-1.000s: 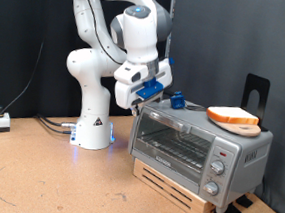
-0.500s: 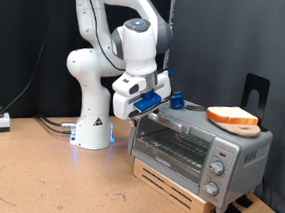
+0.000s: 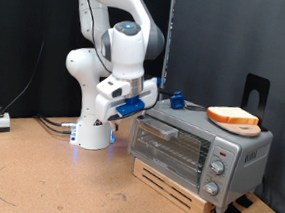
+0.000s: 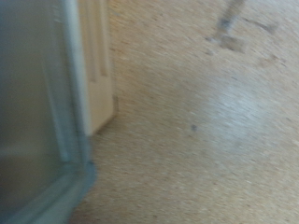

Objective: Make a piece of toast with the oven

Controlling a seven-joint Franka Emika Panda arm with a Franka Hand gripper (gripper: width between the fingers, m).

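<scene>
Toast (image 3: 234, 118) atop oven (image 3: 201, 149), untouched.

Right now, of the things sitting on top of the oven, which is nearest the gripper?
The small blue object, at the exterior view's left end of the oven top, beside the gripper. The piece of toast lies on the round board further right.

A flat brown particle-board counter (image 3: 46, 173) spreads below the tool, faintly marked with thin curved lines. Behind the tool hangs a dark black backdrop (image 3: 218, 43), with a paler grey wall panel (image 3: 23, 36) beside it. Light is even and soft.
</scene>
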